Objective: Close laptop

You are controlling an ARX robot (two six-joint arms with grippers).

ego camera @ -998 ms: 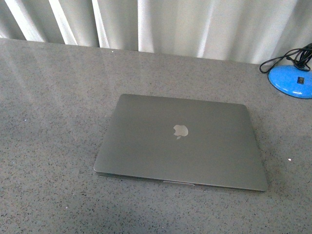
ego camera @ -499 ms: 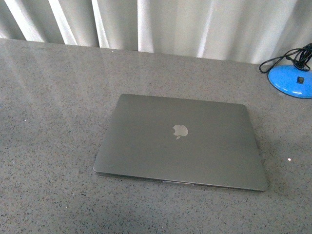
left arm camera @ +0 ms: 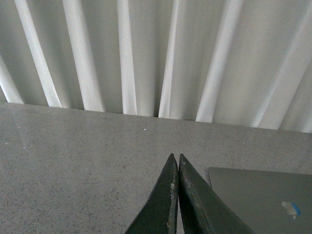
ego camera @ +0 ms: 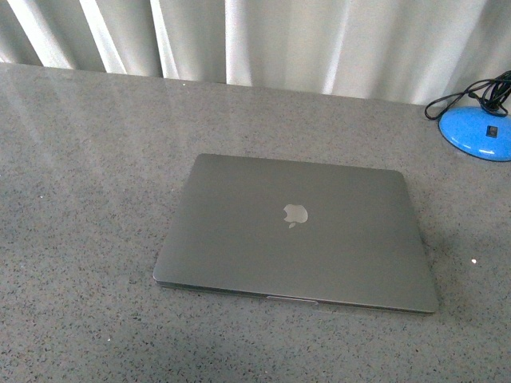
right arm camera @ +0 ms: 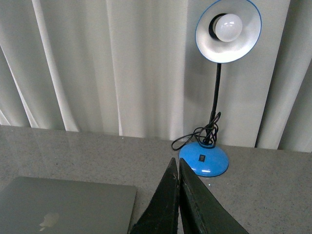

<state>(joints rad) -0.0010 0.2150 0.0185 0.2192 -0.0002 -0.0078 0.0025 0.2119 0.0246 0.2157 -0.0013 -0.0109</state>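
Note:
The laptop (ego camera: 299,231) lies flat on the grey table with its lid down, silver apple logo facing up. Its keyboard and screen are hidden. Neither arm shows in the front view. In the left wrist view my left gripper (left arm camera: 175,157) is shut and empty, above the table beside a corner of the laptop (left arm camera: 263,200). In the right wrist view my right gripper (right arm camera: 175,161) is shut and empty, with a corner of the laptop (right arm camera: 63,207) to one side of it.
A blue desk lamp (right arm camera: 214,97) with a black cord stands at the table's far right; its base (ego camera: 477,130) shows in the front view. White curtains (ego camera: 255,40) hang behind the speckled grey table (ego camera: 80,199).

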